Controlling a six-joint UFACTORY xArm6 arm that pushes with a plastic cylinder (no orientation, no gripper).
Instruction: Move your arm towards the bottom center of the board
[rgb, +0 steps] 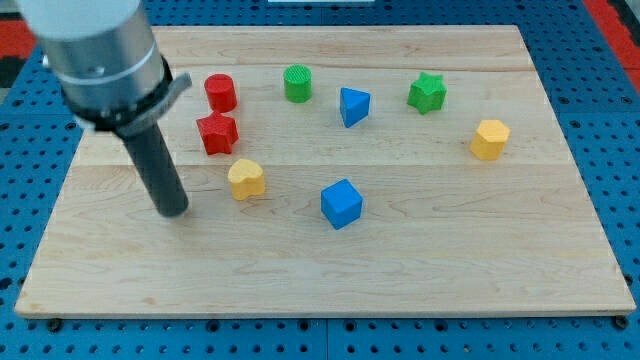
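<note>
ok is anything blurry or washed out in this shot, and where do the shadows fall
Camera view: the arm's grey upper body is blurred and pale at the view's top left, while my tip and the blocks look sharp; the blue cube and yellow block cast only short soft shadows beneath them; no strong glare on the wooden board.

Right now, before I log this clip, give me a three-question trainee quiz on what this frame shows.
1. True or false: my tip touches the yellow heart-shaped block.
2. Which block lies nearest the board's bottom edge? A) green star B) blue cube C) red cylinder
3. Fill in: to reach bottom centre, my tip must travel toward the view's bottom and ____.

Key:
1. False; it stands apart, on the view's left of that block.
2. B
3. right
</note>
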